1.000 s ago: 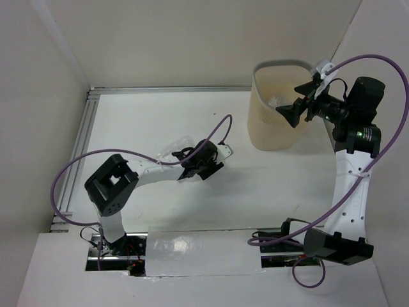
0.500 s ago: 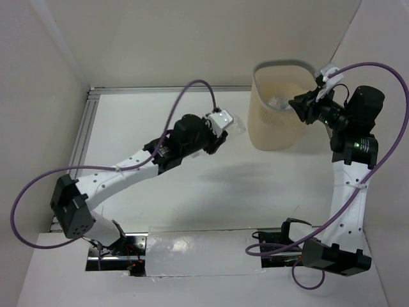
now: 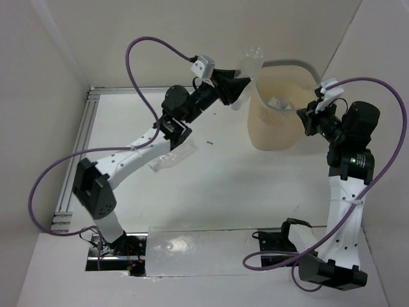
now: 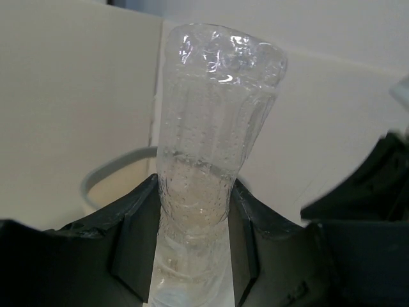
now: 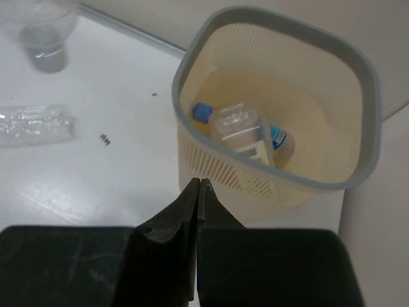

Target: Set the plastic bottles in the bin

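Note:
My left gripper (image 3: 235, 86) is raised beside the bin's left rim, shut on a clear crinkly plastic bottle (image 3: 250, 62) that points up and away from it. In the left wrist view that bottle (image 4: 214, 128) stands between both fingers (image 4: 137, 236). The beige perforated bin (image 3: 271, 125) with its grey rim stands at the back right. Inside the bin (image 5: 367, 109) lie a blue-capped bottle (image 5: 239, 131) and a blue-labelled one (image 5: 279, 139). Another clear bottle (image 3: 172, 158) lies flat on the table under the left arm. My right gripper (image 3: 313, 118) is shut and empty by the bin's right side.
A small dark speck (image 3: 209, 142) lies on the white table left of the bin. White walls close in the back and both sides. A metal rail (image 3: 77, 147) runs along the table's left edge. Purple cables loop over both arms.
The left arm rose from the table and swung right with the bottle, up to the bin's left rim. The right gripper shut and drew back from over the bin.

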Controlling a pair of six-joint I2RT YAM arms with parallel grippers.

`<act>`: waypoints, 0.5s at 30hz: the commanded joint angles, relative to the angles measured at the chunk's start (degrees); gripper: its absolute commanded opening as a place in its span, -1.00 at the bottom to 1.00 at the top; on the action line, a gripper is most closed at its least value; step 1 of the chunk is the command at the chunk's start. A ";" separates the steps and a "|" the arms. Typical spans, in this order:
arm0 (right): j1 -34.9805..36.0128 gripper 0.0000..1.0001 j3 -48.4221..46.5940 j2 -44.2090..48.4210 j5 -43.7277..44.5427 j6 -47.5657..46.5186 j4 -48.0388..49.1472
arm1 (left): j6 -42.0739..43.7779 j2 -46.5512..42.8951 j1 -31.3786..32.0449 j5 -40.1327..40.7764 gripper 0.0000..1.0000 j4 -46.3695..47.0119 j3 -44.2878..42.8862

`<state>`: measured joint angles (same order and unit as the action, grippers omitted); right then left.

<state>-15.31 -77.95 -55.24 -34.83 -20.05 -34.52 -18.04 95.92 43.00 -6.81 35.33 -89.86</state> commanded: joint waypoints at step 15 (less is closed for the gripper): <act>-0.25 -1.00 12.47 10.51 -1.12 -4.12 -8.63 | -24.94 30.45 -0.55 -4.63 -0.13 19.43 -35.10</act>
<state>-15.31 -66.41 -45.93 -36.18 -23.70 -41.25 -41.87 123.92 42.02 -12.34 51.46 -120.57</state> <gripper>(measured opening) 0.008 0.524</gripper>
